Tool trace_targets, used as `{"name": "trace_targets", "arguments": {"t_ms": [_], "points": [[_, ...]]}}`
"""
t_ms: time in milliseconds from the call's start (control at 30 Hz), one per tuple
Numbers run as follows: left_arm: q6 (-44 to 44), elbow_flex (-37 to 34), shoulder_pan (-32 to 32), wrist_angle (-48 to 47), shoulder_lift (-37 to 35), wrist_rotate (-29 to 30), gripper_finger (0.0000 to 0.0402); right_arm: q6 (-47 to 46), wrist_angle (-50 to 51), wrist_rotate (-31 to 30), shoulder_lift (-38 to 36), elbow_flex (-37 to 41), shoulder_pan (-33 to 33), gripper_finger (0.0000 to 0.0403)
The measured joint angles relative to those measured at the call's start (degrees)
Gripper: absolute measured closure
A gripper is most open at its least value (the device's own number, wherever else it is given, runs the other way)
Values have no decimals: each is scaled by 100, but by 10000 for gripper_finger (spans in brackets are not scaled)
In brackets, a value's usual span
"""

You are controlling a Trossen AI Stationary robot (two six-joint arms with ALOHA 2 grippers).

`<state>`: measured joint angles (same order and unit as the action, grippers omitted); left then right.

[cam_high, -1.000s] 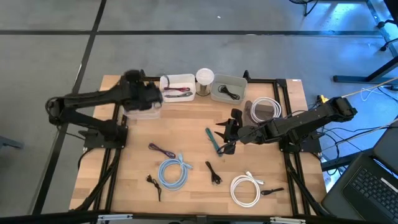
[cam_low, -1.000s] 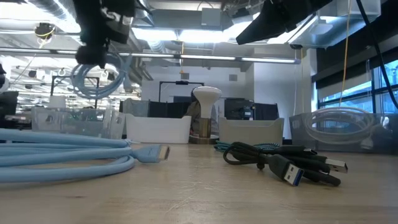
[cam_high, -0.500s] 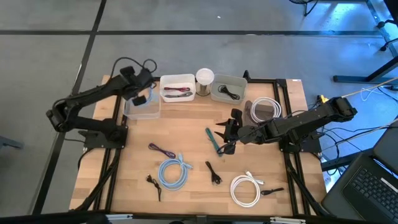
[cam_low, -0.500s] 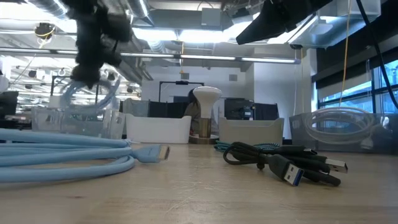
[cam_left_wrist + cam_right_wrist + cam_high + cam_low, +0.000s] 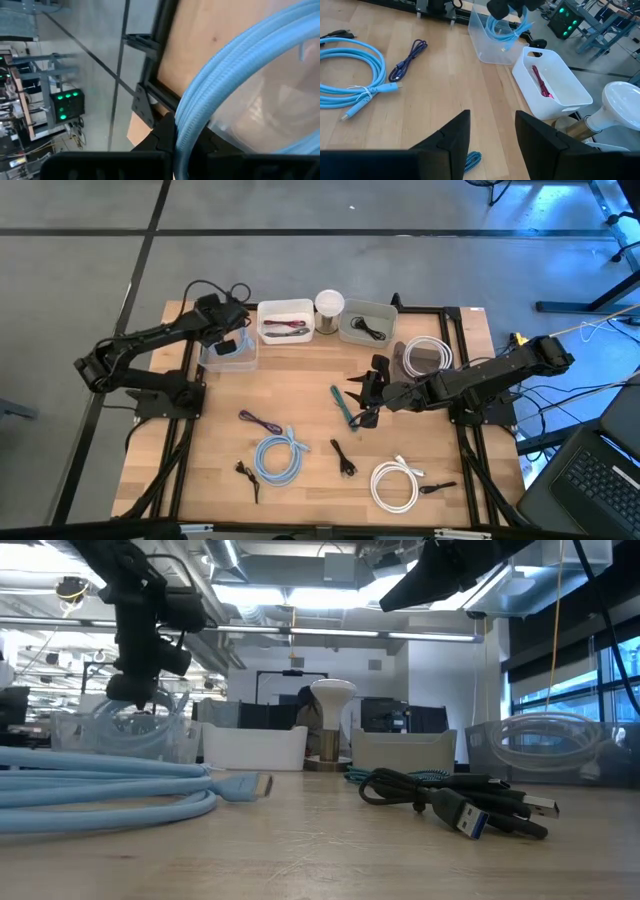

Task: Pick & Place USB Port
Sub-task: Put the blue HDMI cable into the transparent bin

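Note:
My left gripper (image 5: 226,330) hangs over the clear bin (image 5: 228,356) at the table's far left, shut on a coiled light blue cable (image 5: 140,726) that sits inside the bin's walls. The right wrist view shows the same coil (image 5: 501,31) in the bin (image 5: 487,47) under that gripper (image 5: 507,7). My right gripper (image 5: 363,396) is open at mid-table, hovering above a teal braided cable (image 5: 342,406), whose end shows between its fingers (image 5: 472,160). My left gripper pinches the light blue cable's bundled strands (image 5: 186,131) between its two fingers, coming from above and pointing down. The coil hangs below the fingers inside the clear bin (image 5: 150,730). Whether its lower part touches the bin's floor cannot be told.
Along the far edge stand a white bin with a reddish cable (image 5: 285,320), a white lamp-like thing (image 5: 330,305), a grey bin (image 5: 365,325) and a clear bin with a white cable (image 5: 428,358). Loose on the table lie a blue coil (image 5: 280,455), a purple cable (image 5: 260,422), black cables (image 5: 343,460) and a white coil (image 5: 395,485).
My left gripper has gone down over the clear bin while turning, carrying the light blue coil with it. The coil hung above the bin's rim a second ago and now sits low inside the bin. The right arm has kept still.

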<state>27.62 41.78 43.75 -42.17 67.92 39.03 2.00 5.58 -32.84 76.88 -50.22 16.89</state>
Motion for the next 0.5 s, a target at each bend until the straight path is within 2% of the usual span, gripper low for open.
{"name": "trace_targets", "arguments": {"t_ms": [133, 333, 500], "points": [[85, -114, 228, 107, -1, -319, 391, -1, 0, 0, -1, 0, 1, 244], [185, -282, 376, 227, 0, -469, 391, 0, 0, 0, 0, 0, 0, 244], [278, -295, 376, 402, 0, -922, 347, 0, 0, 0, 0, 0, 1, 244]]}}
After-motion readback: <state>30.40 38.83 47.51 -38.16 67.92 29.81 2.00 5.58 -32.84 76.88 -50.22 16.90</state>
